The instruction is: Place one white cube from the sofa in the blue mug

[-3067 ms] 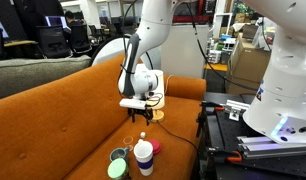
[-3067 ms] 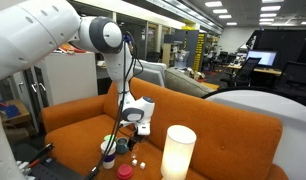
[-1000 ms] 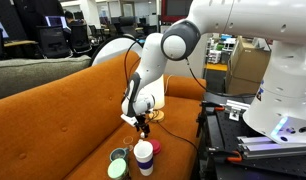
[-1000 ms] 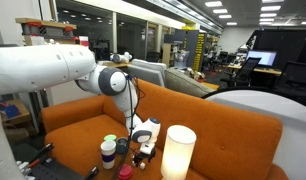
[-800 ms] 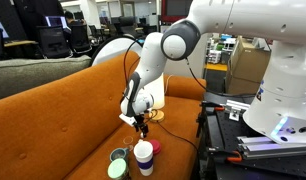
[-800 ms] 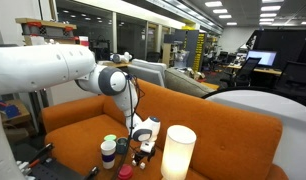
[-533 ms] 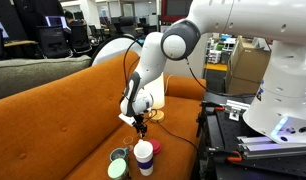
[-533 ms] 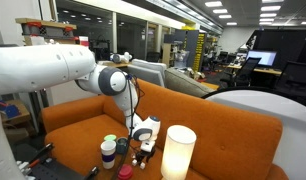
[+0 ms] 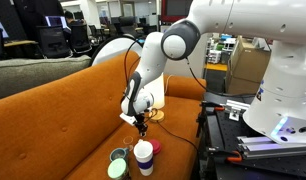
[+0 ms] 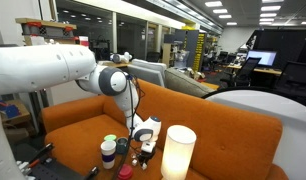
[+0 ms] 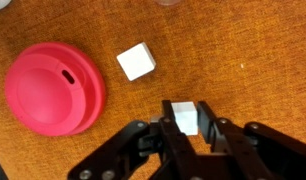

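In the wrist view my gripper (image 11: 188, 112) is shut on a white cube (image 11: 185, 122), one finger against each side, down on the orange sofa (image 11: 253, 60). A second white cube (image 11: 135, 62) lies loose a little further on. In both exterior views the gripper (image 9: 141, 125) (image 10: 145, 147) is low over the sofa seat (image 9: 53, 120). The blue mug (image 9: 120, 155) stands just in front of it, beside the other cups. The held cube is too small to make out in the exterior views.
A red lid (image 11: 53, 88) lies flat on the seat to the left of the cubes. A green cup (image 9: 116, 169) and a white cup with a purple band (image 9: 143, 157) stand by the mug. A tall white lamp (image 10: 178, 153) stands close to the gripper.
The jaws have shut on the white cube, which lay between the open fingers a second ago. The arm has come down low over the seat.
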